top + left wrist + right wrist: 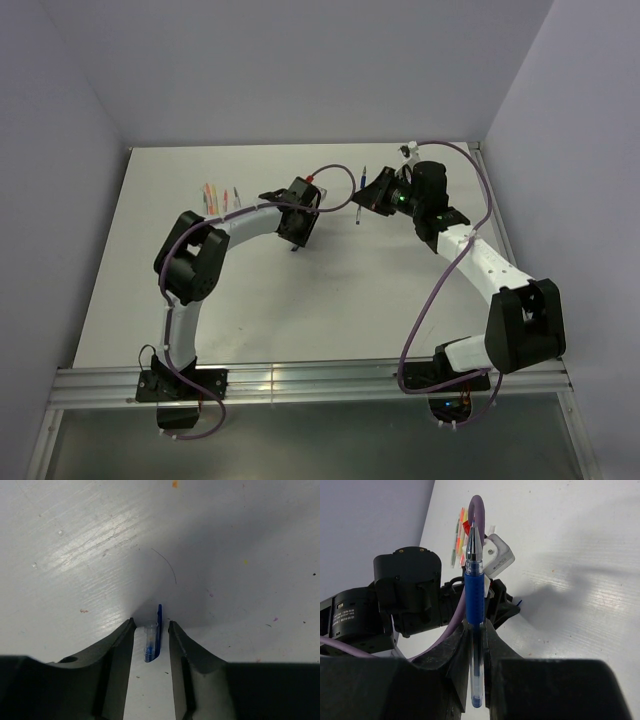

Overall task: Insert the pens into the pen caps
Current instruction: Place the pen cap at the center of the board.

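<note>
A white, scuffed table (330, 300) lies under me, with pale lavender walls on 3 sides. My left arm bends in from the near left to the middle of the table. There my left gripper (151, 630) points down at the surface. Its jaws stand narrowly apart around 1 blue pen cap (152, 640), which sits on the table between the 2 fingers (117, 650). A sliver of table shows on each side of the cap, so I am not clamping it.

My right gripper (476, 628) hangs just right of the left one, over the far middle of the table. Its jaws are closed on 1 blue pen (475, 595), gripped on the clear barrel. The blue grip and the bare tapered tip stick out beyond my fingertips, pointing up.

The other pens (220, 197), orange, red, pink and yellow, lie in a loose group at the far left, well apart from both grippers.
</note>
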Available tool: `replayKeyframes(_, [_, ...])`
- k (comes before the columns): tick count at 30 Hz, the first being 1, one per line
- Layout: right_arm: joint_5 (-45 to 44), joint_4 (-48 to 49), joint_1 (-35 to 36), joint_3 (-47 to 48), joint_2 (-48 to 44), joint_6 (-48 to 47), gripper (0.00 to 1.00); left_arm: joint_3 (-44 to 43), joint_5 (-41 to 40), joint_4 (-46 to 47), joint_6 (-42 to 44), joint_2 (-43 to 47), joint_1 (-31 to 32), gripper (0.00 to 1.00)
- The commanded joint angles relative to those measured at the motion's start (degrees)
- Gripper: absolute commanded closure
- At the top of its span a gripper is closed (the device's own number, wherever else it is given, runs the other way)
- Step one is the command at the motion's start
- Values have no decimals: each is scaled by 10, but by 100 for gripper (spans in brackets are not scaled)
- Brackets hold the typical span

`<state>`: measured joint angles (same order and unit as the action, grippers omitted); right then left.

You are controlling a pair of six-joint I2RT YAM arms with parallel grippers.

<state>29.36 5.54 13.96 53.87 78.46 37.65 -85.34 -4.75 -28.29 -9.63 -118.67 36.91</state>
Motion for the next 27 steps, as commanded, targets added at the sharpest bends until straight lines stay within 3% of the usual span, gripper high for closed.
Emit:
replayKeyframes(1, [1, 29, -4, 0, -22, 0, 100, 4, -20, 6, 6, 4, 4, 59])
replayKeyframes(6, [1, 29, -6, -1, -23, 1, 100, 1, -54, 0, -14, 28, 4, 43])
replayKeyframes(11, [0, 27, -9, 0, -26, 1, 100, -3, -55, -13, -43, 65, 4, 45])
replayKeyframes(17, [-2, 25, -15, -2, -30, 2, 100, 17, -6, -16, -101, 99, 19, 58])
replayKeyframes(19, [-1, 24, -16, -1, -30, 2, 100, 18, 3, -19, -126, 92, 28, 69])
replayKeyframes(23, [-2, 24, -17, -1, -31, 2, 100, 29, 7, -12, -167, 78, 43, 100])
replayKeyframes(27, [-4, 22, -18, 1, -33, 2, 100, 26, -16, -11, -225, 59, 56, 100])
